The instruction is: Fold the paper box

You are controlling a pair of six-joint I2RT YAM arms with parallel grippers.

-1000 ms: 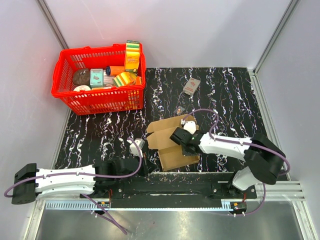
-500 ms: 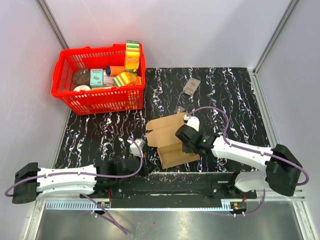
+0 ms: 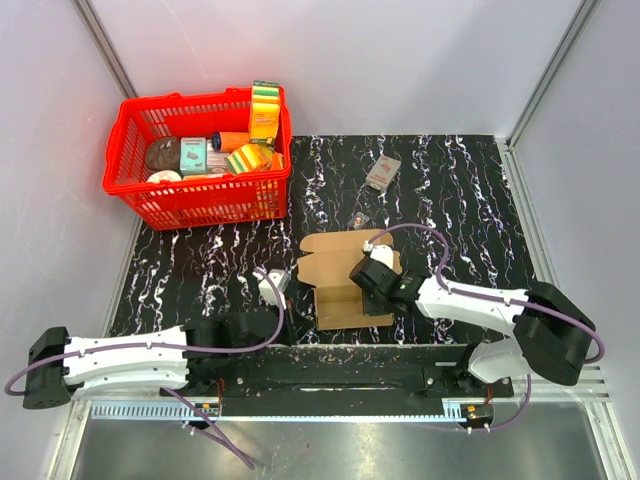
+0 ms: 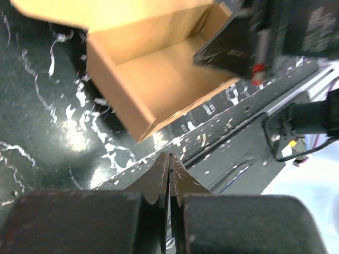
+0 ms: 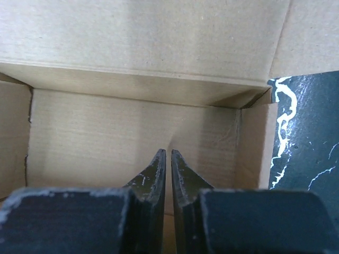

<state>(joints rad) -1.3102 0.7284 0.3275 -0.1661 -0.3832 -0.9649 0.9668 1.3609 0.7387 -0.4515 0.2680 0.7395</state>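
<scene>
Paper box (image 3: 335, 303): plain brown cardboard, partly formed into an open tray. It sits on the near middle of the worktop (image 3: 470, 200), just beyond the rail that carries the 2 arm bases. 1 broad flap lies flat on the far side. The left wrist view shows 1 side wall standing upright and the floor bare. The right wrist view shows the far wall raised and a corner joint at the right, with black marbled surface beyond it.

Right pincer (image 5: 168, 154): positioned inside the tray, above its floor and towards its right side. The 2 fingers stand almost together with only a thin slit between them. Nothing is gripped in that slit. Whether the tips touch the cardboard floor cannot be determined.

Left pincer (image 4: 169, 159): fingers pressed together and holding nothing. It hangs over the worktop off the near left corner of the box, apart from the cardboard.

Other items: a red basket (image 3: 200, 208) at the far left of the worktop, filled with assorted packaged goods. A small grey-and-red packet (image 3: 383, 172) lies far of the box, well apart from it.
</scene>
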